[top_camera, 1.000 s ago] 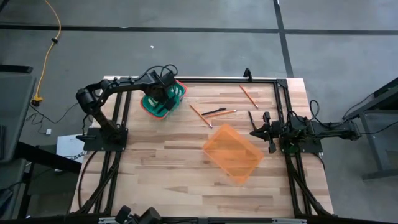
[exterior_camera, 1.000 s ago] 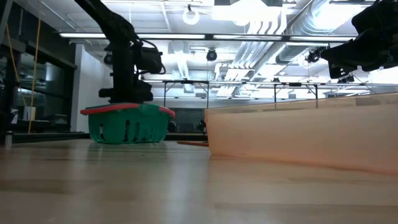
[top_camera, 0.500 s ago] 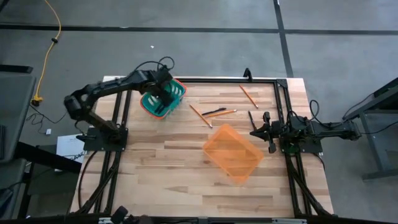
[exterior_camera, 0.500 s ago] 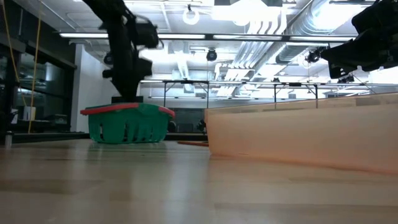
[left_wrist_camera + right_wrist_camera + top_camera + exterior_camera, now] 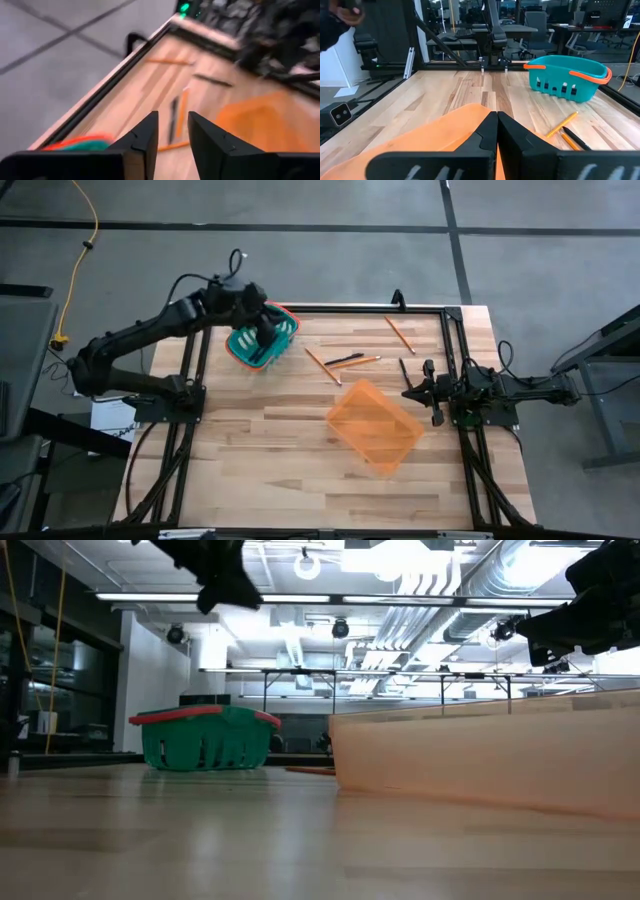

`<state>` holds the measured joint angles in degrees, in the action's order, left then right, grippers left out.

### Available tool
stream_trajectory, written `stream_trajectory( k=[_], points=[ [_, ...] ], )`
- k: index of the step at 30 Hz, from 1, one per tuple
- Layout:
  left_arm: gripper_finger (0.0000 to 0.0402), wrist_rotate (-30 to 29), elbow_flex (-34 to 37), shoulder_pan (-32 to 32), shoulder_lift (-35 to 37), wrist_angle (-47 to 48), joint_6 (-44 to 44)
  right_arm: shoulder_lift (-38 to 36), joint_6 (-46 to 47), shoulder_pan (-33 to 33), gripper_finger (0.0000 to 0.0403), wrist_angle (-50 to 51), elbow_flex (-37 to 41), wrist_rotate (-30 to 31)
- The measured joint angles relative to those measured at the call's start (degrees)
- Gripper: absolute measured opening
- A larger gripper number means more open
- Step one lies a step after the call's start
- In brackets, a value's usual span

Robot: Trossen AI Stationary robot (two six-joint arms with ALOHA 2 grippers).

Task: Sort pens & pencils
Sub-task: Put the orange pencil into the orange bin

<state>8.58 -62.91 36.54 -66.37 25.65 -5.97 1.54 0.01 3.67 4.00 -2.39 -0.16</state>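
My left gripper (image 5: pixel 266 332) hangs high above the green basket (image 5: pixel 262 340), open and empty in the left wrist view (image 5: pixel 173 136). It shows at the top of the low view (image 5: pixel 222 580), well clear of the basket's rim (image 5: pixel 205 716). One black pen (image 5: pixel 344 359) lies flat between two orange pencils (image 5: pixel 322 365) (image 5: pixel 360 362) at mid-table. A third pencil (image 5: pixel 400 334) and a second pen (image 5: pixel 404 370) lie nearer the right arm. My right gripper (image 5: pixel 424 387) waits at the table's right side, shut (image 5: pixel 496 122).
An orange basket (image 5: pixel 375 425) sits on the table near the middle, between the pens and the near edge, and fills the right of the low view (image 5: pixel 480 755). Black frame rails (image 5: pixel 350 310) border the table. Bare wood lies toward the near and left sides.
My left gripper has risen up and sideways from the green basket's rim, now high above it, while its arm has swung out toward the table's left. The basket, pens and pencils have stayed in place.
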Motion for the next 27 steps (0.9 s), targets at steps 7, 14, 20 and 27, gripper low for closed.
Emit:
stream_trajectory(
  k=[7,14,20,27],
  points=[
    [0.0074,-0.13,6.98,-7.54,-0.07,-9.53,2.77,0.29,-1.26,-0.36,0.0000,-9.25,0.00,0.92],
    [0.0060,-0.28,17.10,-8.78,-0.11,-21.60,4.46,2.12,-2.26,-4.20,0.0000,-18.33,0.00,9.45],
    [0.0052,-0.65,19.43,-8.81,-0.11,-26.21,6.00,6.69,8.83,-11.05,0.0000,-17.84,0.00,15.14],
    [0.0051,-3.84,19.45,-8.79,-0.13,-30.59,8.78,15.64,11.74,-19.57,0.0000,-18.16,-0.80,8.73]
  ],
)
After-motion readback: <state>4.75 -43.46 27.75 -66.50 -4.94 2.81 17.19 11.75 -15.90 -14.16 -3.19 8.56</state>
